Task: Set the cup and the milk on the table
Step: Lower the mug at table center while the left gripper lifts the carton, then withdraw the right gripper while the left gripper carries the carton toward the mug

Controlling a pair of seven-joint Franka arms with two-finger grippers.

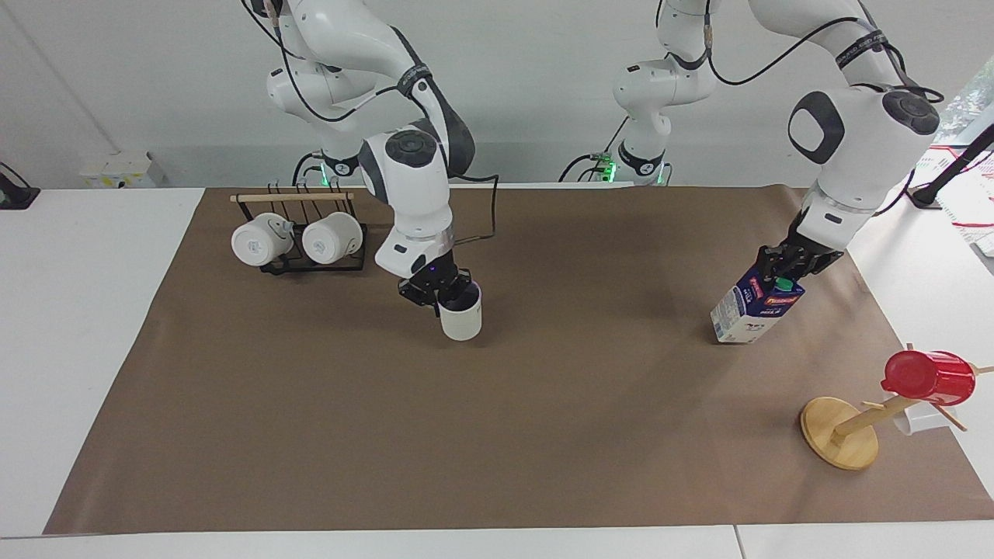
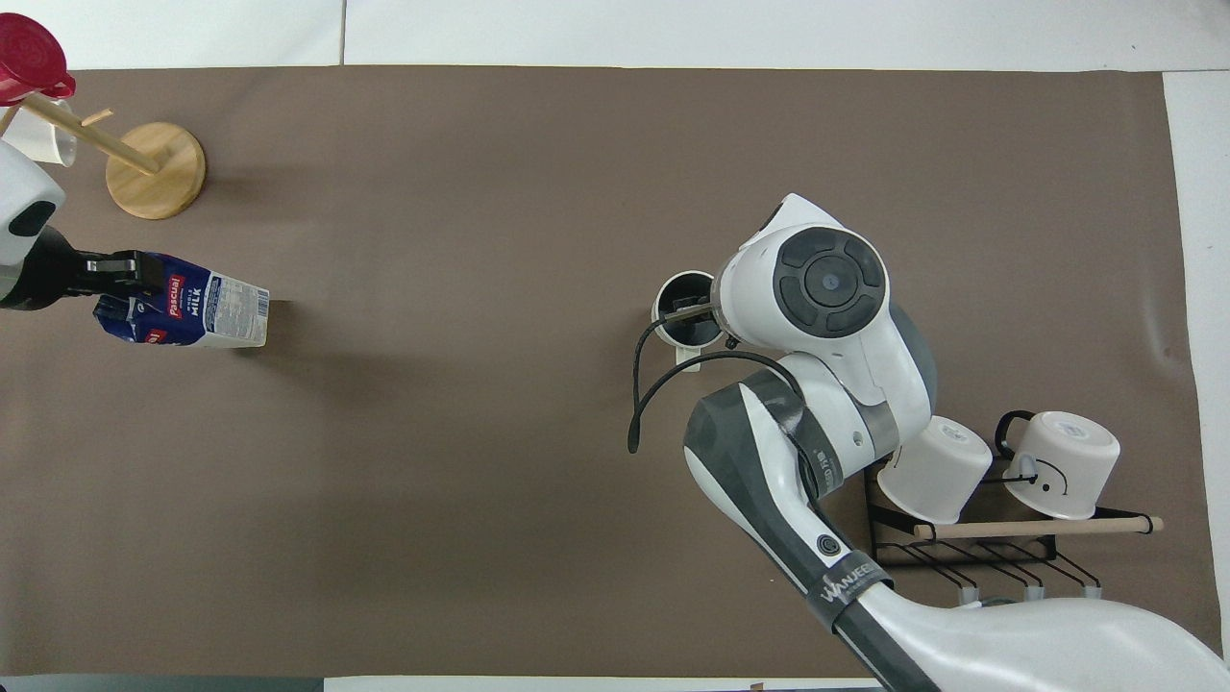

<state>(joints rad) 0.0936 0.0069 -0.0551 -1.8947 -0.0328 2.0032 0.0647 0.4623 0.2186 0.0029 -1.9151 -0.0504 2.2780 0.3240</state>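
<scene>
My right gripper [image 1: 443, 292] is shut on the rim of the off-white cup [image 1: 461, 320], one finger inside it. The cup is upright, at or just above the brown paper of the table [image 1: 543, 435], beside the mug rack. In the overhead view the right gripper [image 2: 688, 313] and wrist partly cover the cup [image 2: 665, 300]. My left gripper [image 1: 784, 272] is shut on the top of the milk [image 1: 747, 317], which stands upright with its base low at the paper, near the left arm's end. The overhead view shows the left gripper [image 2: 120, 274] and the milk [image 2: 207, 312].
A black rack [image 1: 311, 264] with two white mugs stands near the right arm's base; it also shows in the overhead view [image 2: 980, 553]. A wooden mug tree [image 1: 840, 436] with a red cup [image 1: 929, 377] stands farther from the robots than the milk, also overhead [image 2: 154, 169].
</scene>
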